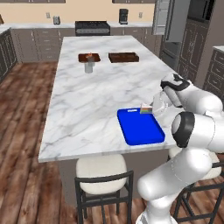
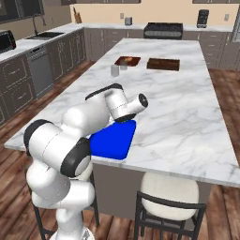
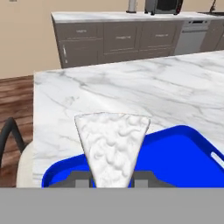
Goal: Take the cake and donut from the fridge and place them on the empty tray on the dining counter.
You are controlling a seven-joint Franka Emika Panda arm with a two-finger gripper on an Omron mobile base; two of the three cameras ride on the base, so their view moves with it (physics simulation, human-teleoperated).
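In the hand view, a strip of brown wood plank floor (image 3: 17, 94) shows at the left edge. At centre the cake (image 3: 112, 146) is a wedge with rough white frosting, its narrow end pointing down between the two dark fingertips. The gripper (image 3: 112, 181) is clamped on the cake, which hangs above the near edge of the glossy blue tray (image 3: 183, 159), a flat rectangle with rounded corners and a low rim. Beyond lies the dining counter (image 3: 131, 94), smooth white marble with grey veins, and at the top a run of grey cabinets (image 3: 118, 43) against a tan wall.

In the left base view, the wood floor fills the left side. On the marble toward the upper middle sit two dark brown trays (image 1: 124, 57) and a small grey cup (image 1: 89, 67). The blue tray lies at lower centre by the counter's near edge, and rainbow layers of the cake peek out at its far right corner beside the white arm. A round cream stool (image 1: 101, 173) with a black frame stands below. The grey fridge (image 1: 173, 26) rises at upper right.
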